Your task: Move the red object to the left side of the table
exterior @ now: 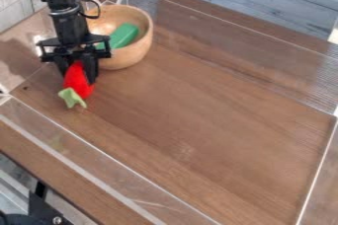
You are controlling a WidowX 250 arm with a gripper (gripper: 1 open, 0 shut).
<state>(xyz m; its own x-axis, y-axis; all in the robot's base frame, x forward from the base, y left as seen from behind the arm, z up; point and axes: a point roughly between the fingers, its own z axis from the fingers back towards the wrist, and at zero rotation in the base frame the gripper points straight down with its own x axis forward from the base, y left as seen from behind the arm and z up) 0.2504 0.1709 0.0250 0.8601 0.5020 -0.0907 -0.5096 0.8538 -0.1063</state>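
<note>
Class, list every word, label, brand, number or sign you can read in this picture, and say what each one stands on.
None: no readable text shows anywhere.
The red object, the wooden bowl, the green object in it, the table and the gripper bear no lettering that can be made out.

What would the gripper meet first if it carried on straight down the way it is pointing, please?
The gripper is shut on the red object, which lies under it; just below is the table, probably touched already.
</note>
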